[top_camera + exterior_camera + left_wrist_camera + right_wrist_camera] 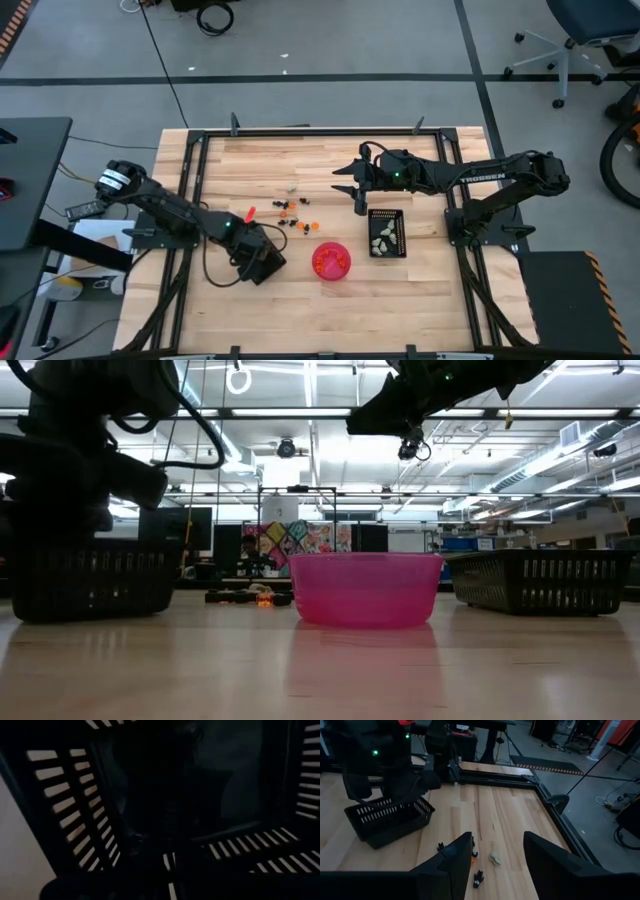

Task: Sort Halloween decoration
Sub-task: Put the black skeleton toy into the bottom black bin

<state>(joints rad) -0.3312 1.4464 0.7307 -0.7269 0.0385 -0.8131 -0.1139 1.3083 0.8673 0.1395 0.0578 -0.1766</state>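
Well ahead of the spread right pincer (492, 865), Halloween decoration (496, 858) lies.

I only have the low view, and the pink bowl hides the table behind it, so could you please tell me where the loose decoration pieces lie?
Observer: Orange and black pieces lie scattered mid-table, beyond the pink bowl.
Operator: Where is the right gripper?
Observer: The right gripper hangs open, with a pale piece lying ahead of its fingers.
Operator: And the left one?
Observer: The left gripper is shut, down inside the left black tray.
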